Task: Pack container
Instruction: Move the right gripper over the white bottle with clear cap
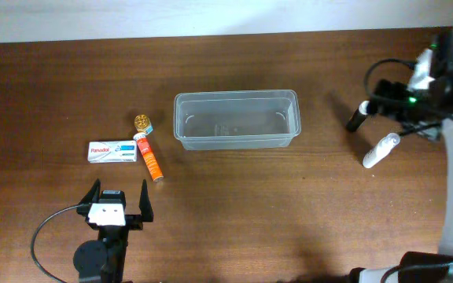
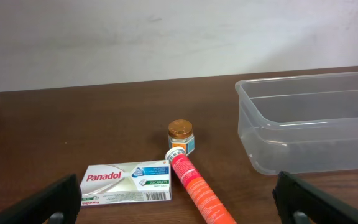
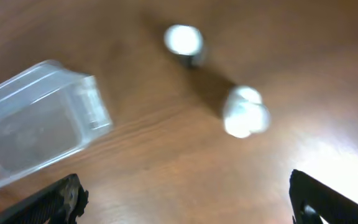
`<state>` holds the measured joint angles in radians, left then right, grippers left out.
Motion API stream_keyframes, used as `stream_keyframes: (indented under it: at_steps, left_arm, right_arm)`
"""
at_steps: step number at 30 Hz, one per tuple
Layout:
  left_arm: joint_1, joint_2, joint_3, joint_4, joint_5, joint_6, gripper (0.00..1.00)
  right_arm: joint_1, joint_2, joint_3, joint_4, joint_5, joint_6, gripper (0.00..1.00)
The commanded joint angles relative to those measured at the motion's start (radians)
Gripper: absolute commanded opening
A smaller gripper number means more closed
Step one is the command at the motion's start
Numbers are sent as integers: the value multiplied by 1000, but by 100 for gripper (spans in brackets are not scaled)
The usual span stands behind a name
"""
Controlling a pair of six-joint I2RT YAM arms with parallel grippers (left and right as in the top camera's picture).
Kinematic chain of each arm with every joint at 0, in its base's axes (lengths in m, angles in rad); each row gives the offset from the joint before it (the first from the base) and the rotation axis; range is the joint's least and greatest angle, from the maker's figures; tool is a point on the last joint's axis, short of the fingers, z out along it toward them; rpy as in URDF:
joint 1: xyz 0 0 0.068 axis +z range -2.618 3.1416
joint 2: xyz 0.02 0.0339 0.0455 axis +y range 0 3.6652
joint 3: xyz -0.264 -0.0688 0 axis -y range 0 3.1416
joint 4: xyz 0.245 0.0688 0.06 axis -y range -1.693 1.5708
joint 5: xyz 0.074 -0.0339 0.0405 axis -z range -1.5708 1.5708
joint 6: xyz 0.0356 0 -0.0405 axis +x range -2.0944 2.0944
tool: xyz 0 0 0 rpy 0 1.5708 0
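Scanning the desk [image 1: 289,204], the container [image 1: 236,119] is found just beyond the centre, upright, its long side running left to right. To its left, three small items are grouped. A Panadol box [image 1: 113,152] is laid flat and an orange tube [image 1: 149,159] is laid just beside the box's right end. A gold-lidded jar [image 1: 142,123] is stood at the tube's capped far end. All three are set apart from the container. The left end effector [image 1: 119,195] is held raised at the near edge, short of the box and tube, with fingers spread wide and nothing between them. On the right, a white tube [image 1: 381,149] and a dark cylinder [image 1: 358,116] are seen, well apart from the container. The right end effector [image 3: 185,202] is held above those two, also spread wide and gripping nothing. Its wrist view is blurred.
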<state>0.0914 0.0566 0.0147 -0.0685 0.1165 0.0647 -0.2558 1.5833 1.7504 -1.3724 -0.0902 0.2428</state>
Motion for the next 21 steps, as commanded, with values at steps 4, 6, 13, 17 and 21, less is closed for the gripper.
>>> stream_keyframes:
  at_steps: [4, 6, 13, 17, 21]
  left_arm:
    - [4, -6, -6, 0, 3, 16, 100]
    - [4, -6, -6, -1, 2, 16, 100]
    - [4, -6, -6, 0, 3, 16, 100]
    - [4, -6, -6, -1, 2, 16, 100]
    - [4, -6, -6, -1, 3, 16, 100]
  right_arm:
    - [-131, -6, 4, -19, 39, 23, 98]
    - [-138, -6, -8, -10, 39, 4, 98]
    - [-137, -6, -102, 77, 43, -29, 98]
    - [-137, -6, -202, 150, 42, -28, 98]
    - [-137, -6, -322, 235, 42, -25, 98]
